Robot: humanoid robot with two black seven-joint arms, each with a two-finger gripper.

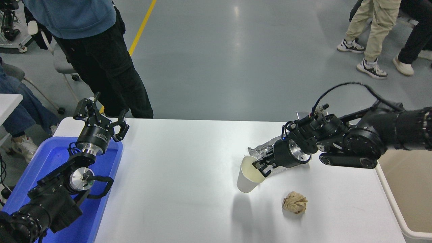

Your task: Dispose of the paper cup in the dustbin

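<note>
The white paper cup point(247, 175) hangs in the air above the table, tilted, with its shadow on the white table point(189, 189) below it. My right gripper point(260, 166) is shut on the cup's right rim and holds it up. The beige dustbin point(408, 189) stands off the table's right edge, partly behind my right arm. My left gripper point(100, 114) is open and parked at the lower left, above the blue tray point(50, 158).
A crumpled brown paper ball point(295, 202) lies on the table right of the cup's shadow. A crinkled silver foil bag point(266, 148) lies behind my right gripper, mostly hidden. A person in a blue top stands at the far left corner; other people stand at the far right.
</note>
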